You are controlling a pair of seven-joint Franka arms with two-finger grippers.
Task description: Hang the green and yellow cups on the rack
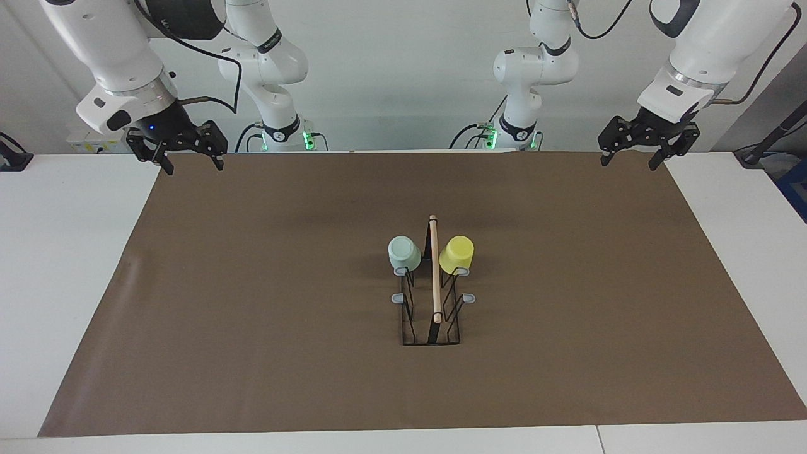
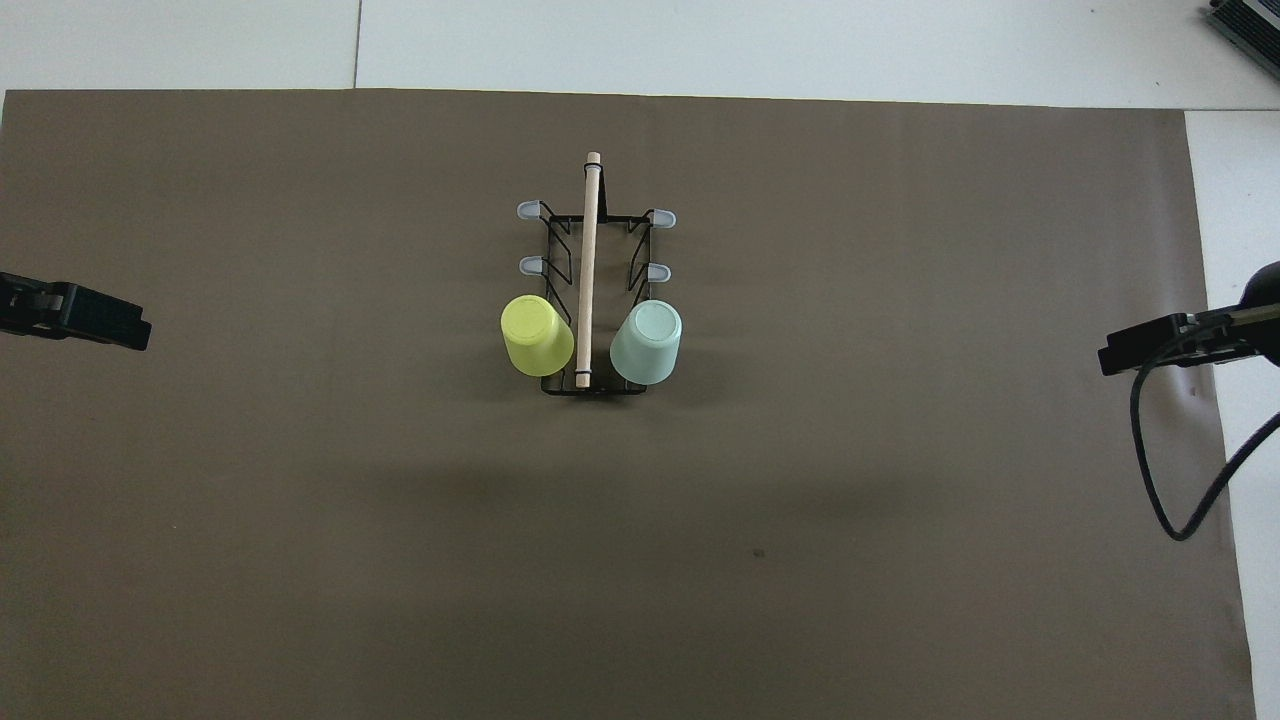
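Two cups [image 1: 404, 253] [image 1: 457, 254] on one rack [image 1: 432, 296]

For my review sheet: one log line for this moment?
green cup: hung on rack | yellow cup: hung | left hand: open, waiting | right hand: open, waiting

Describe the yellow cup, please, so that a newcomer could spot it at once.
On the brown mat stands a black wire rack with a wooden rod on top. The yellow cup hangs upturned on the peg nearest the robots, toward the left arm's end; its twin alongside is the green cup.
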